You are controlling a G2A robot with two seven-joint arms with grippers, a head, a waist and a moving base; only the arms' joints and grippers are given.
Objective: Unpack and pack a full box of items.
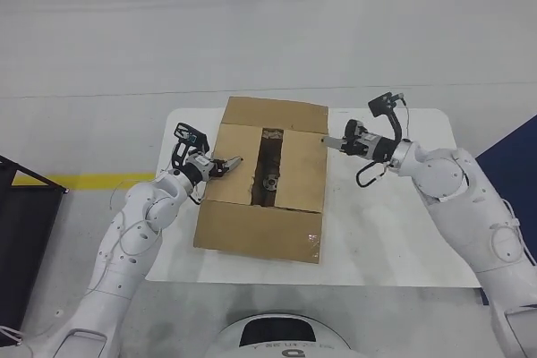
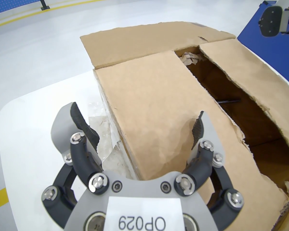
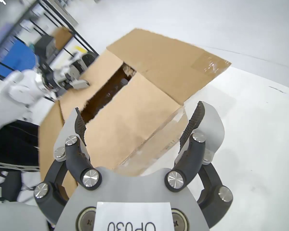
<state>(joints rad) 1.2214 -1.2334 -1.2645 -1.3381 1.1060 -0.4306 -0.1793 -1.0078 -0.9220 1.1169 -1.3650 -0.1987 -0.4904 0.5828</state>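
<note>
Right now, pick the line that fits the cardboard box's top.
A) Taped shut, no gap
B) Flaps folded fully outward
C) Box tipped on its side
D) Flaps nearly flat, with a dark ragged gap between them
D: the cardboard box stands upright on the table, its two top flaps lying nearly flat with a dark, torn-edged gap running between them.

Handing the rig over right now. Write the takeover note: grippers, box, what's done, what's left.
Left gripper: open, holding nothing, astride the box's left top edge.
Right gripper: open, holding nothing, at the box's right edge.
The box stands on the table, side flaps lying nearly flat, a torn gap between them; crumpled paper shows inside.
Done: nothing unpacked yet.
Left: fold the flaps back, unpack, repack.
</note>
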